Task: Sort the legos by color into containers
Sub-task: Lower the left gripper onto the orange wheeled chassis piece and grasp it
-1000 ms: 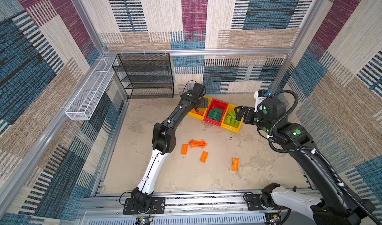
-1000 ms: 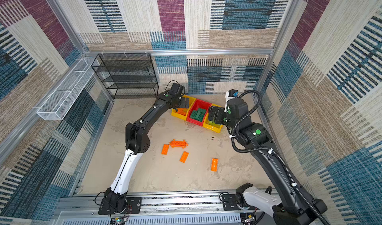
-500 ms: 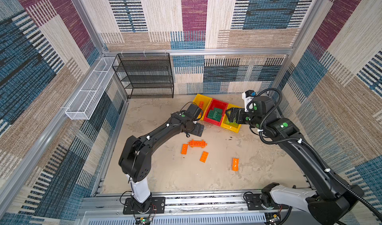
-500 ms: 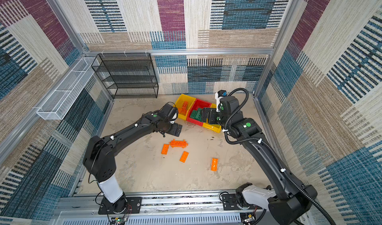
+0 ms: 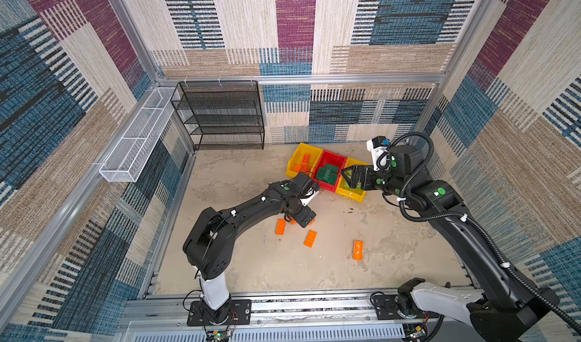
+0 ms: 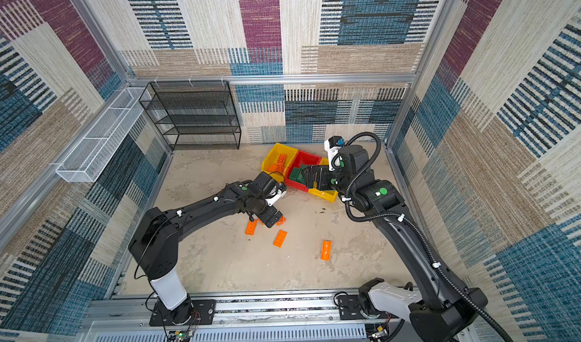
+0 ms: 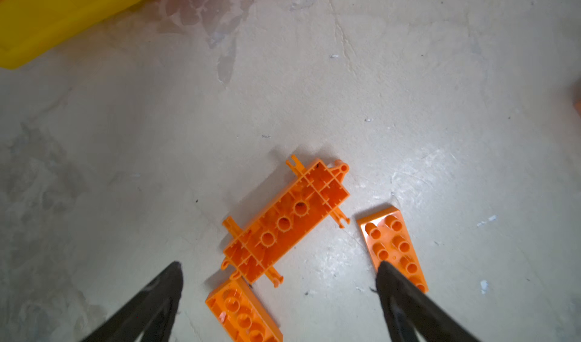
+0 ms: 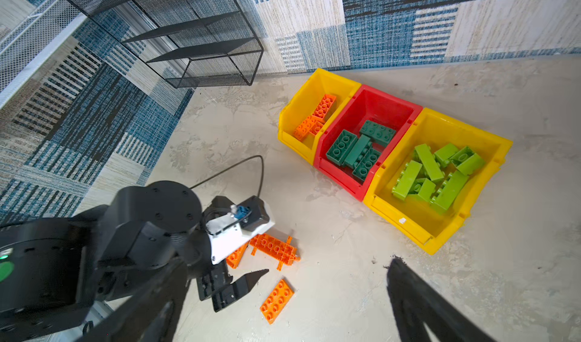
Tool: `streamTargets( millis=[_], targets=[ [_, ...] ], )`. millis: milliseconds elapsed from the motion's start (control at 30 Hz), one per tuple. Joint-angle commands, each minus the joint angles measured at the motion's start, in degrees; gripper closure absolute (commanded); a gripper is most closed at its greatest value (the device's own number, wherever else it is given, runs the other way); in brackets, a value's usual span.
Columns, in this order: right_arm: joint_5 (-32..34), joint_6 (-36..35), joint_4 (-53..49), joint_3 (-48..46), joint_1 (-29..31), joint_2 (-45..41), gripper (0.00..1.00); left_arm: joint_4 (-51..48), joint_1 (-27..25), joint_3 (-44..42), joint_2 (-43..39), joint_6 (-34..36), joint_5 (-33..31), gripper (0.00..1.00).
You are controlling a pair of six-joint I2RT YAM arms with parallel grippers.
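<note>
The three joined bins sit toward 12 o'clock on the counter (image 5: 251, 261), angled so the row runs from about 11 to 4 o'clock. The yellow bin (image 8: 301, 104) at the 11 o'clock end holds a few orange bricks (image 8: 314, 117). The red bin (image 8: 377, 104) in the middle holds the dark green bricks (image 8: 358, 148). The second yellow bin (image 8: 440, 126) holds a heap of lime green bricks (image 8: 434, 173).

Four orange pieces lie loose on the counter. The left claw (image 7: 279, 268) stands wide and holds nothing. It is low over a long orange piece (image 7: 286, 221) that lies upside down with its hollow underside and side pegs showing. A rectangular orange plate (image 7: 393, 246) lies just beside that piece, and one finger (image 7: 396, 290) overlaps its end in the left wrist view; I cannot tell whether they touch. Another orange plate (image 7: 242, 312) lies between the fingers, close to the long piece's other end. A fourth orange brick (image 5: 357, 250) lies well apart, at about 4 o'clock from the left claw.

The right claw (image 5: 348, 176) is also wide and empty, poised above the lime bin. A black mesh rack (image 5: 220, 117) stands in the 11 o'clock corner.
</note>
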Motion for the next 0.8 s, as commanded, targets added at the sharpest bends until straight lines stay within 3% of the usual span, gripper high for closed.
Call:
streamTargets(
  millis=[0,500,700,767],
  targets=[
    [-0.3,1.9,-0.4,-0.7,-0.1,-1.2,0.0,-2.3,0.0,2.5,3.6,6.3,2.2,0.04],
    [1.0,1.7,-2.3,1.0,-1.0,0.7,0.0,-3.9,0.1,3.9,8.8,9.2,3.0,0.12],
    [0.5,0.7,-2.0,2.5,-1.7,2.9,0.0,-3.4,0.7,2.0,8.4,8.2,2.5,0.22],
    [0.5,0.4,-1.8,3.0,-2.1,3.7,0.0,-3.4,1.2,2.1,8.6,7.9,2.9,0.3]
  ],
)
